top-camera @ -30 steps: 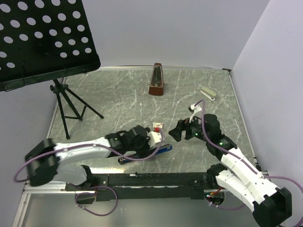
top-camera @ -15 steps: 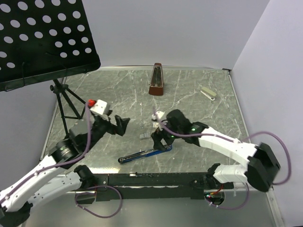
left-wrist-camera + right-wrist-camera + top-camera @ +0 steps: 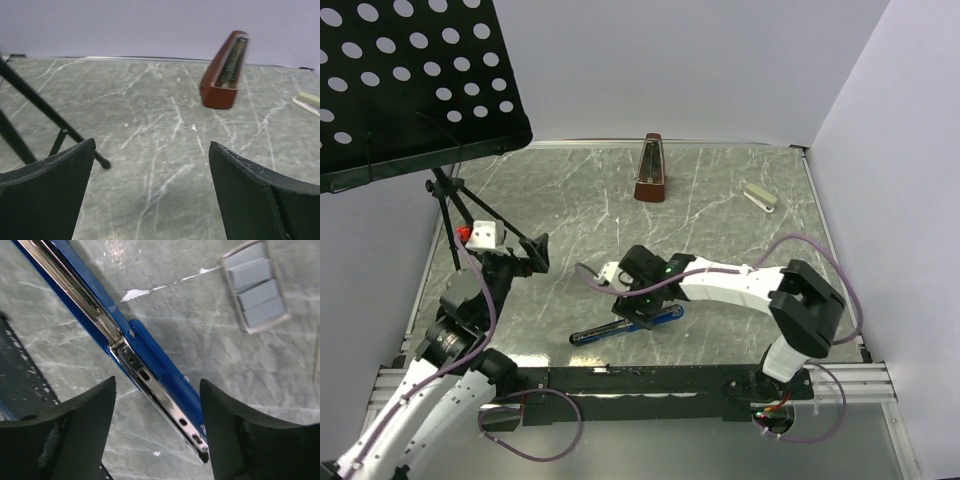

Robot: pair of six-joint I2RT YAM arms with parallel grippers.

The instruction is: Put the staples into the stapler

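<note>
The blue stapler [image 3: 148, 344] lies opened flat on the marble table, its silvery rail [image 3: 165, 397] facing up. In the top view the stapler [image 3: 605, 331] lies near the front edge. The staples [image 3: 256, 287], several grey strips in a small whitish tray, rest on the table just beyond it. In the top view they are hidden under my right arm. My right gripper [image 3: 157, 382] hovers open astride the stapler's rail end, a finger on either side, not touching. From above the right gripper [image 3: 638, 306] covers the stapler's middle. My left gripper [image 3: 152, 145] is open and empty, drawn back at the left [image 3: 535, 254].
A brown metronome [image 3: 651, 170] stands at the back centre, also in the left wrist view [image 3: 225, 75]. A small beige stapler [image 3: 761, 197] lies at the back right. A black music stand [image 3: 410, 80] with tripod legs [image 3: 470, 225] fills the back left, close to my left gripper.
My left arm pulled back to the left and its jaws opened fully. My right arm swung left and down over the blue stapler, covering the staples in the top view; its jaws narrowed slightly.
</note>
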